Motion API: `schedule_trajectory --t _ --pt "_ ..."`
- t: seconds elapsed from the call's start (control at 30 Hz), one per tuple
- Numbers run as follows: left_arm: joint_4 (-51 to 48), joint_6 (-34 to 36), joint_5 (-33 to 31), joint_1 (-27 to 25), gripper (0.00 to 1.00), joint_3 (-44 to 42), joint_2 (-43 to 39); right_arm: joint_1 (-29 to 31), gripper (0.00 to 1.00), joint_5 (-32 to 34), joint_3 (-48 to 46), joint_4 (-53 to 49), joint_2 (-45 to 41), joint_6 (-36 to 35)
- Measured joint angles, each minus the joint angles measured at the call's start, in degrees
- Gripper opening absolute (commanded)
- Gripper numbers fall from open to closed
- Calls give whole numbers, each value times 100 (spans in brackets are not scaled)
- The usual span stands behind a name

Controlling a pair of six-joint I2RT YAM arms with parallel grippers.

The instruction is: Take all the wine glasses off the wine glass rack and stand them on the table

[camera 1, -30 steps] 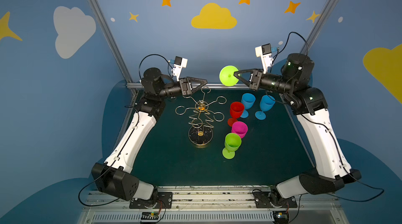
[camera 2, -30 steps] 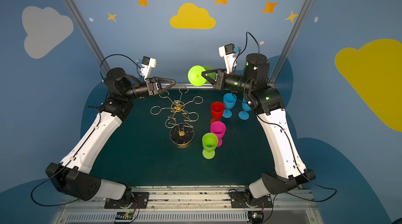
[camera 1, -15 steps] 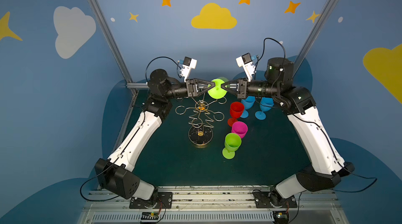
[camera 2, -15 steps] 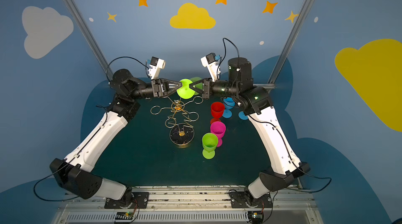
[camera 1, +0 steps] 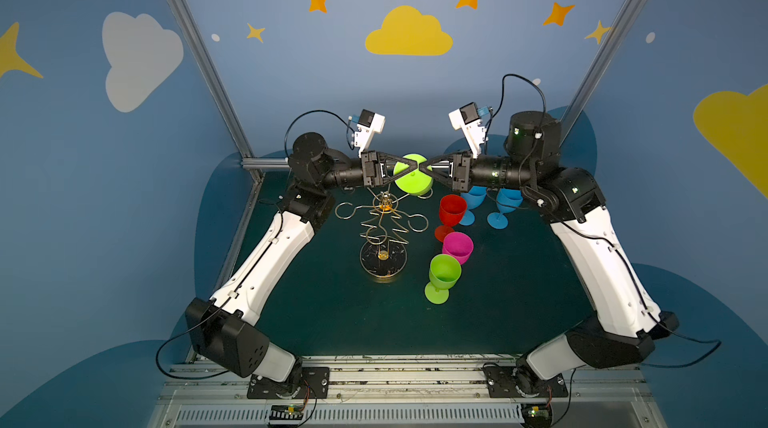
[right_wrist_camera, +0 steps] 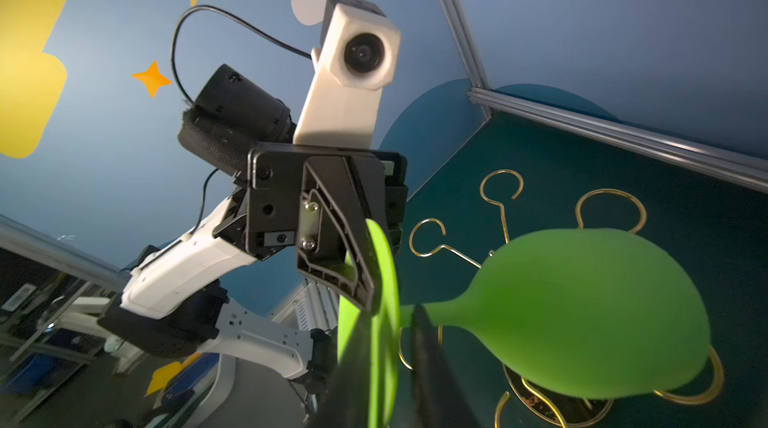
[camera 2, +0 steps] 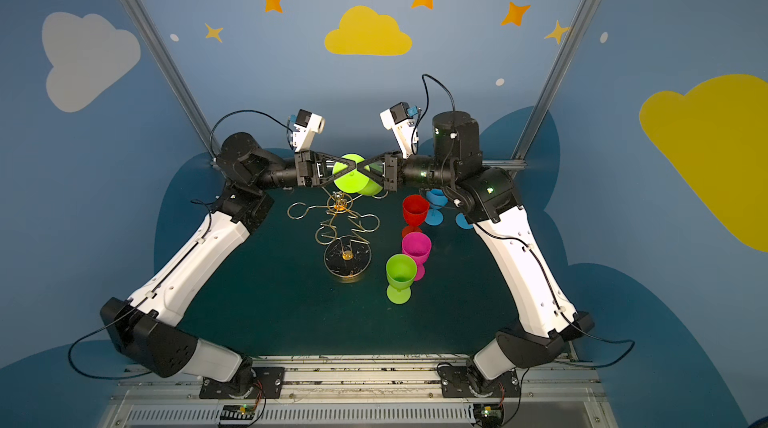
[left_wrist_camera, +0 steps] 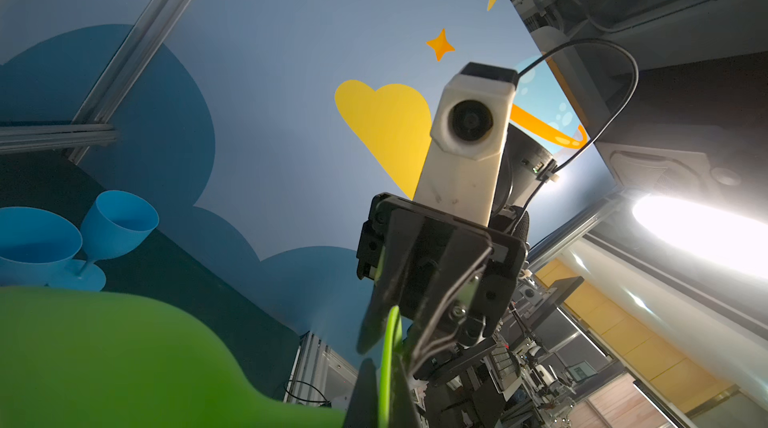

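I count 6 wine glasses (camera 1: 452, 210), 1 wine glass rack (camera 1: 383, 234). L gripper (camera 1: 417, 164) pinches the lifted lime wine glass (camera 1: 412, 189) by its foot. R gripper (camera 1: 426, 167) jaws are parted, a gap only the R wrist cam shows.

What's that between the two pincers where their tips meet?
A lime-green wine glass, held aloft by its round foot: the left pincer is shut on it, the right pincer open around it. Both top views and both wrist views show this.
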Motion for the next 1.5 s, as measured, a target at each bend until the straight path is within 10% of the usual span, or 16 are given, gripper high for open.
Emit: schedule_trajectory --t 0.13,0.3,1.1,1.37,1.5 --pt "109 -570 -66 -4 3 94 7 -2 80 474 -693 186 -570 -339" --pt "387 -1187 -184 4 3 221 7 -11 88 1182 -2131 824 -1821 -957" --pt "901 -2406 -278 -118 3 275 -2 103 89 907 -3252 3110 -1139 -3285" --pt "1117 -2684 -369 -105 4 245 -4 177 57 890 -3228 3215 -1003 -3204" --pt "1137 -2618 -437 -83 52 243 -9 216 41 935 -3230 3093 -1060 -3010"
